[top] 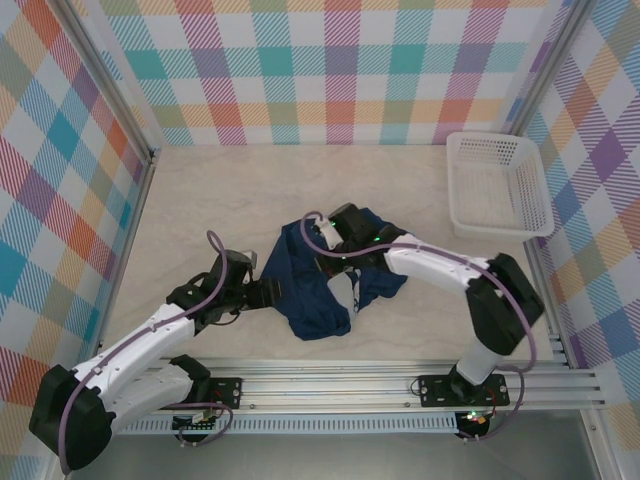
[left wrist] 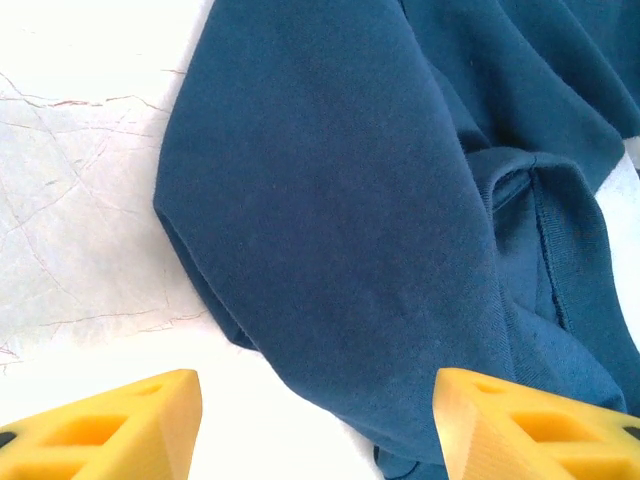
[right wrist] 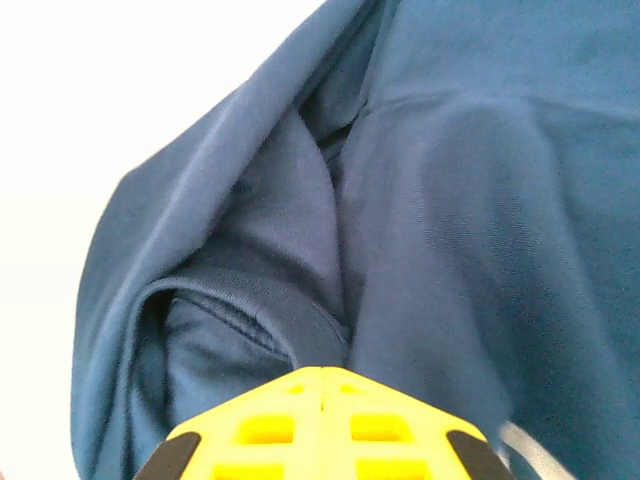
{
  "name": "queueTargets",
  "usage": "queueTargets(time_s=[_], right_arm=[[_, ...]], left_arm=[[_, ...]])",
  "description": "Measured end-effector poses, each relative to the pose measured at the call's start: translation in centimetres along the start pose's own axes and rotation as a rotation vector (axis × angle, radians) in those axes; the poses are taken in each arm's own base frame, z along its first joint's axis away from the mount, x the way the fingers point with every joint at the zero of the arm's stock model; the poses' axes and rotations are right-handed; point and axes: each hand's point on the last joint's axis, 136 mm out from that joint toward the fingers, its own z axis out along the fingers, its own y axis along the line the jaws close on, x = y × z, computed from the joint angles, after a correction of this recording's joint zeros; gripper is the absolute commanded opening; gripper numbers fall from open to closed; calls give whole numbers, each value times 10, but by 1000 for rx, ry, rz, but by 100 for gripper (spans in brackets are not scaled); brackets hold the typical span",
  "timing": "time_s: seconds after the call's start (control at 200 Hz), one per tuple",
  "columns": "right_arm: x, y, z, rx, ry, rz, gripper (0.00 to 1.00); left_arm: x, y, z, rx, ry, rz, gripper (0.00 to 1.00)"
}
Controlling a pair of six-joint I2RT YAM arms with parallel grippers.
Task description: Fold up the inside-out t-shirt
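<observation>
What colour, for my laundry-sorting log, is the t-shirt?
The t-shirt is plain dark navy blue, clearest in the left wrist view.

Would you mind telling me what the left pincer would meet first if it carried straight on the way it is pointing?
Most likely the navy t-shirt: the open left pincer faces its rounded fold directly ahead, though depth is unclear.

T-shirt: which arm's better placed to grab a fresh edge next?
Probably left. The left gripper is open, with a folded edge of the t-shirt just ahead of its fingers. The right gripper is shut, apparently pinching cloth atop the bunch.
</observation>
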Motion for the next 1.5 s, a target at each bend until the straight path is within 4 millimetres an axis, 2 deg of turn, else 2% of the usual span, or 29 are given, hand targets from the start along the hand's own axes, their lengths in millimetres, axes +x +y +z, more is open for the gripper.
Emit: queueTargets(time_s=[0.17,0.205,0.265,0.295,0.37,0.475,0.555,0.64,0.755,0.89,0.995,1.105,1.21,1.275,1.315,1.39,1.5], right_arm=[[-29,-21,-66,11,-170,40,0],[-32,-22,-74,8,-190,38,10],[-33,-15,-77,-19,-193,21,27],[-30,-10,-73,-33,-179,7,32],[-16,4,-48,-63,-102,-28,41],[13,17,-4,-83,31,-53,47],[34,19,20,-84,115,-58,48],[47,14,37,-72,168,-52,41],[48,10,49,-57,188,-49,18],[36,8,48,-36,159,-54,1],[24,6,32,-6,124,-60,0],[-2,5,-10,2,47,-49,0],[-53,0,-66,-18,-106,-2,0],[-80,-3,-92,-33,-186,29,0],[-92,-6,-101,-39,-216,47,0],[-103,-8,-103,-65,-229,82,0],[-102,-17,-79,-98,-171,154,0]], left_arm=[[-5,-14,-3,74,-19,19,63],[-7,-18,-5,93,-30,22,63],[-10,-22,-6,111,-44,27,63],[-11,-22,-7,114,-49,28,63],[-13,-20,-7,101,-57,27,63],[-15,-14,-7,68,-72,24,63],[-16,-13,-8,60,-84,23,63],[-18,-12,-11,59,-95,23,63],[-19,-11,-14,57,-106,23,63],[-18,-10,-16,54,-107,23,64],[-18,-12,-16,63,-104,25,64],[-19,-21,-18,110,-108,44,64],[-24,-39,-28,200,-148,84,67],[-27,-56,-37,265,-186,146,68],[-26,-68,-43,306,-204,194,68],[-21,-87,-49,362,-217,283,68],[-8,-111,-46,401,-198,425,68]])
